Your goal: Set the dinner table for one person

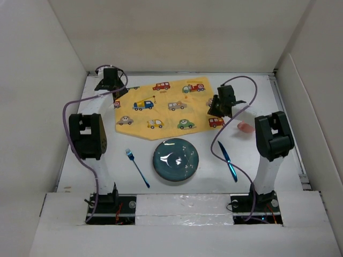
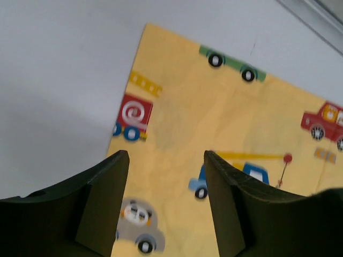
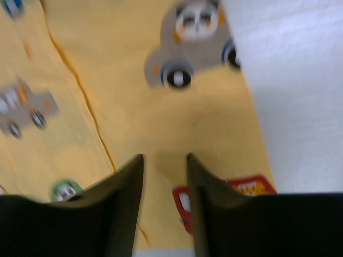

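Observation:
The white dinner table (image 1: pixel 206 182) carries a yellow car-printed cloth (image 1: pixel 163 107) at its back middle. A dark blue plate (image 1: pixel 176 159) sits in front of the cloth, with a blue fork (image 1: pixel 137 167) to its left and a blue knife (image 1: pixel 226 160) to its right. My left gripper (image 1: pixel 115 90) is at the cloth's back left corner, open and empty above the cloth (image 2: pixel 177 107). My right gripper (image 1: pixel 216 108) is over the cloth's right edge (image 3: pixel 161 123). Its jaws are a narrow gap apart with nothing held.
A small pink object (image 1: pixel 245 127) lies on the table just right of my right gripper. A seam or fold line (image 3: pixel 80 91) runs across the cloth. White walls (image 1: pixel 48 80) enclose the table on the left, back and right.

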### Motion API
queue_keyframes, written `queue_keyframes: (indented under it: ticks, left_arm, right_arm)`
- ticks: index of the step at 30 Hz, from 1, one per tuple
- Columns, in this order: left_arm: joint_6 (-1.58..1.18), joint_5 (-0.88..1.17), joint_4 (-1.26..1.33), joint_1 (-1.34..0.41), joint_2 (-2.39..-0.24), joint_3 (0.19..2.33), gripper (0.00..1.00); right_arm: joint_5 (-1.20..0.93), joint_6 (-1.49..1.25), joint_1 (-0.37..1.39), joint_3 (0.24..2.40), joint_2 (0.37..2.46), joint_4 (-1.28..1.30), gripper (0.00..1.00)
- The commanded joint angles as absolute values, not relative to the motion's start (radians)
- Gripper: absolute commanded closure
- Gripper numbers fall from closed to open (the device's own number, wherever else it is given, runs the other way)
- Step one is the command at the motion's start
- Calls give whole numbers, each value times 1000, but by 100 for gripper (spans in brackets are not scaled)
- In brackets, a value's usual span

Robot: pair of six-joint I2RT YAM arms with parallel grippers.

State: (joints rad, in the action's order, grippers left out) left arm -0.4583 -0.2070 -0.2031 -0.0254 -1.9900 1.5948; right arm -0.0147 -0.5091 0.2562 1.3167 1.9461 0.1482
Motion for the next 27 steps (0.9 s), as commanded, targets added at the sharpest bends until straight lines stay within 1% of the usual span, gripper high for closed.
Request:
queue_keyframes:
  ticks: [1,2,3,4,6,7,8,9,10,11,12,13,15,18,19,20,22,27]
  left_arm:
    - [-504,-186,-112,-86,-1731,1429,46]
    - [-512,-199,-98,-106,-1689,1339,48]
    - [-540,-219,-110,-168,-1625,1271,50]
    - [-558,-219,-110,-169,-1590,1270,50]
    - [-601,-232,-89,-181,-1519,1133,50]
    - [-623,-232,-84,-170,-1449,1077,50]
    - [-667,-239,-80,-152,-1413,977,47]
    - [-682,-250,-69,-137,-1379,924,46]
    - [-695,-261,-46,-105,-1321,876,43]
    - [-719,-273,-38,-91,-1296,800,36]
    - [-732,-253,-34,-77,-1281,770,34]
    - [-742,-230,-17,-63,-1264,749,33]
    - [-762,-207,-8,-49,-1266,709,29]
    - [-801,-198,-6,-49,-1325,710,28]
    - [-819,-183,-6,-49,-1383,722,28]
    - [-819,-183,-6,-49,-1384,723,28]
    - [-847,-179,37,-49,-1414,716,29]
    - [-873,-172,86,-49,-1489,727,34]
  right_arm:
    - [-55,-517,339,1197,1826,37,77]
    - [-54,-514,362,1139,1787,19,85]
    - [-34,-511,432,1102,1760,9,95]
    - [-25,-511,433,1101,1759,9,97]
    - [-6,-512,465,1042,1715,-40,96]
    - [-6,-518,474,1023,1698,-51,90]
    - [-6,-528,485,976,1681,-69,84]
    - [-6,-531,485,954,1648,-102,78]
    - [-6,-535,485,940,1637,-112,65]
    - [-6,-535,485,930,1629,-115,60]
    - [-6,-531,485,927,1628,-104,57]
    - [-6,-529,474,930,1631,-100,52]
    - [-26,-526,445,930,1637,-94,51]
    - [-51,-525,420,925,1640,-95,50]
    - [-63,-529,420,911,1629,-113,50]
    - [-66,-529,420,901,1621,-114,50]
    - [-75,-532,420,894,1615,-123,50]
    - [-71,-529,400,907,1640,-114,49]
